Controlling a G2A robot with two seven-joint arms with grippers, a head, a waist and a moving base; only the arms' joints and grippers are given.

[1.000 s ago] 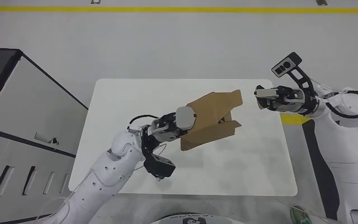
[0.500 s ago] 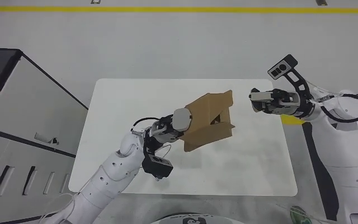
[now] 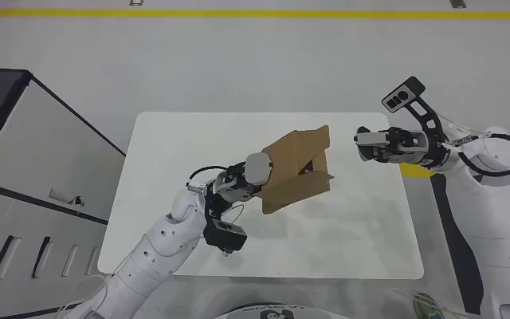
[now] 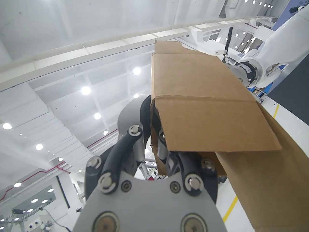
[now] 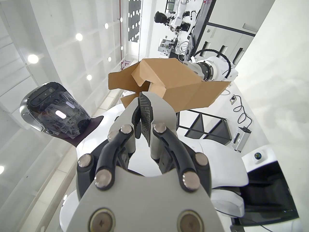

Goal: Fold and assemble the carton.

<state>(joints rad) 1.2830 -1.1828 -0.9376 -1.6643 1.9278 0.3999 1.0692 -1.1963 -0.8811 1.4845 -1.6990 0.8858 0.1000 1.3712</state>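
Observation:
A brown cardboard carton [image 3: 296, 169], partly folded with flaps standing open, is held above the middle of the white table [image 3: 159, 159]. My left gripper [image 3: 256, 170] is shut on the carton's left edge; in the left wrist view the carton [image 4: 205, 112] rises from between the fingers [image 4: 154, 131]. My right gripper [image 3: 362, 143] hovers over the table's right part, a short gap from the carton's right flaps. It is shut with nothing in it. From the right wrist view, the carton [image 5: 173, 85] lies just beyond the touching fingertips [image 5: 143, 102].
A grey cabinet [image 3: 40, 159] stands left of the table. A yellow line [image 3: 255, 13] crosses the floor beyond the table's far edge.
The carton swung and shifted left in my left gripper, its flaps folding in. My right gripper moved a little left toward it. Little differs over the last half second.

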